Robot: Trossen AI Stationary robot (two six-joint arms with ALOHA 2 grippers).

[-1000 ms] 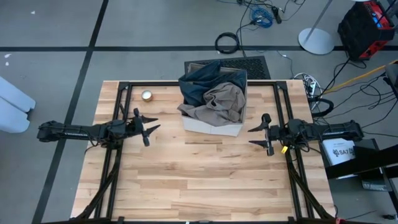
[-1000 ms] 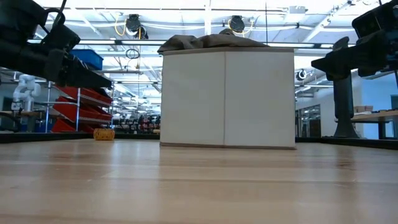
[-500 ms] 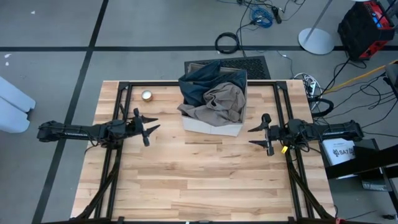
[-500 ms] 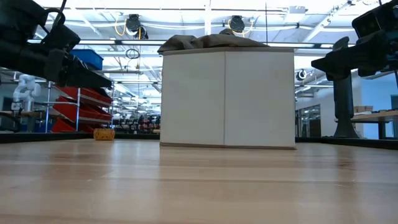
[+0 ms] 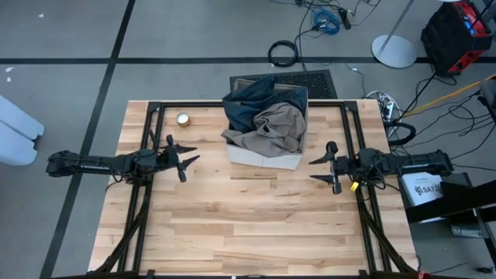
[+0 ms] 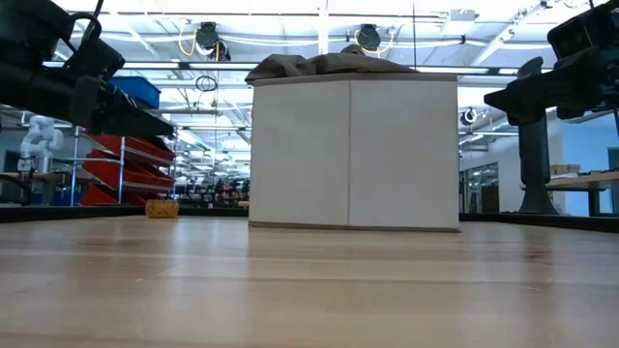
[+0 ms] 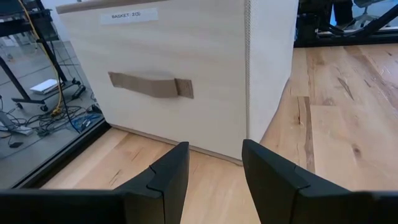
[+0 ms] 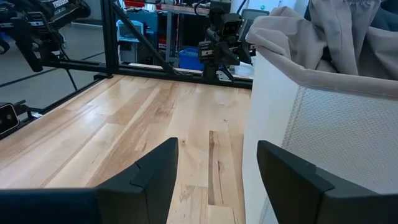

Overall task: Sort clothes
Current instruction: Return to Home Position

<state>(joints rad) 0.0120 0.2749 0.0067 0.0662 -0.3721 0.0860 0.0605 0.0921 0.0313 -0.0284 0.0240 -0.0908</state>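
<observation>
A beige fabric box (image 5: 266, 155) stands at the table's far middle, filled with clothes: a dark blue-grey garment (image 5: 252, 99) and a khaki tan one (image 5: 273, 128) heaped above the rim and resting on it. The tan cloth (image 6: 324, 65) shows over the box's top in the low view. My left gripper (image 5: 186, 156) hovers open left of the box, its fingers (image 7: 168, 177) pointing at the box's handle side (image 7: 151, 85). My right gripper (image 5: 318, 170) hovers open to the box's right, beside its wall (image 8: 323, 124).
A small roll of tape (image 5: 183, 118) lies at the table's far left. Black frame rails (image 5: 147, 201) run along both sides of the table. Bare wood (image 5: 248, 225) stretches between the arms toward the near edge.
</observation>
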